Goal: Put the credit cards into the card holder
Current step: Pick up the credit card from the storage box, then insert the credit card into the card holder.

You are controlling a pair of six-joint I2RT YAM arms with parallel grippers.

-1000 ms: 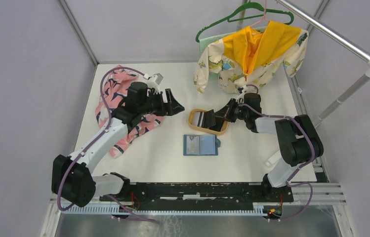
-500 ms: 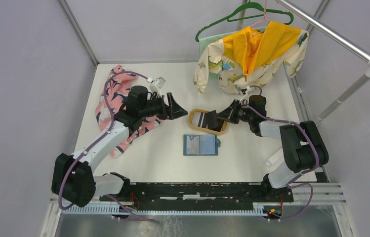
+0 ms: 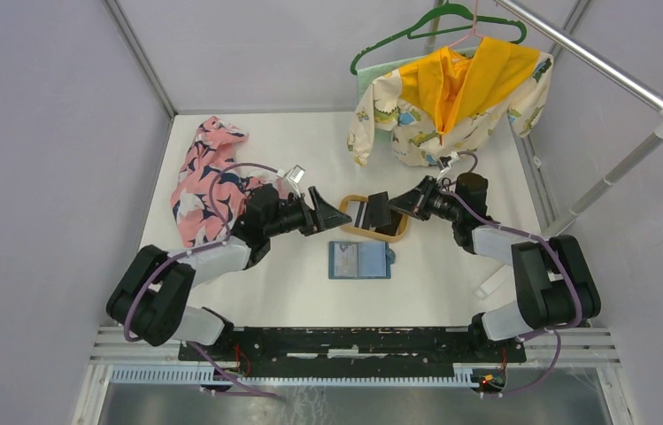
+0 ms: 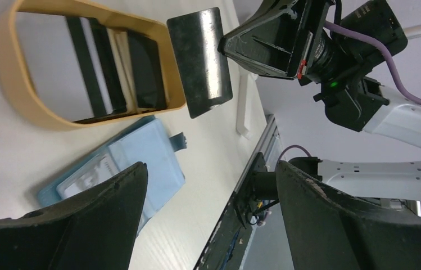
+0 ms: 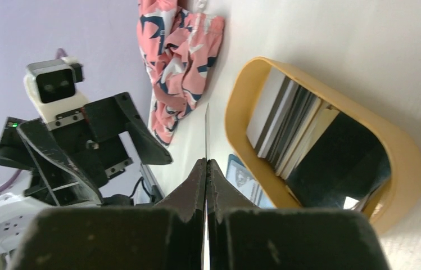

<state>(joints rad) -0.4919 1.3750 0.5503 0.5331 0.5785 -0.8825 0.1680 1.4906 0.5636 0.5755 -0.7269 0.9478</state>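
Right gripper [image 3: 398, 206] is clenched on a thin black rectangular credit card [image 4: 199, 62], pinching one end so that the card juts out clear of the worktop, above the tan oval wooden tray [image 5: 233, 112]. From the right wrist the card shows edge-on between the closed fingers. More flat cards [image 5: 286, 132], dark and pale, stand on edge inside the tray. Near the tray, on its robot side, the small teal-blue bifold card holder [image 3: 359, 260] lies open and flat on the white worktop [image 3: 292, 283], a little tab at its right side. Left gripper [image 3: 332, 208] hovers at the tray's left end, fingers spread and grasping nothing. A pink patterned cloth [image 3: 208, 168] lies further left.
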